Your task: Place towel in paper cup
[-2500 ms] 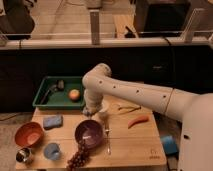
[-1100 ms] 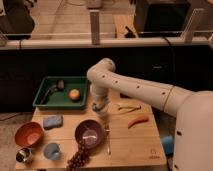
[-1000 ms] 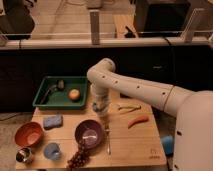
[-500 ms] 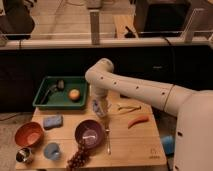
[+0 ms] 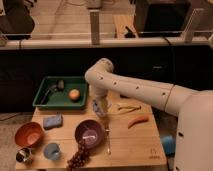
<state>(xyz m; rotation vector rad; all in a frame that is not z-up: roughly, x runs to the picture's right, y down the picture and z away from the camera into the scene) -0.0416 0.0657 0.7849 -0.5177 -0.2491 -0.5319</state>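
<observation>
My white arm reaches in from the right. Its gripper point(image 5: 100, 106) hangs down over the wooden table point(image 5: 135, 150), just right of the green tray point(image 5: 44, 104) and behind the purple bowl point(image 5: 90, 133). A small pale whitish shape sits right at the gripper's tip. I cannot tell whether that shape is the paper cup, the towel or part of the gripper. No other plain white cup or towel shows on the table.
The green tray holds an orange point(image 5: 74, 94) and dark items. On the table lie a blue sponge point(image 5: 52, 121), an orange bowl point(image 5: 28, 134), a metal cup point(image 5: 22, 155), a light-blue cup point(image 5: 51, 151), grapes point(image 5: 79, 156), a carrot point(image 5: 137, 121) and a green pod point(image 5: 129, 107).
The gripper has moved from over the purple bowl's far rim a little back and right, and has held almost still over the last second.
</observation>
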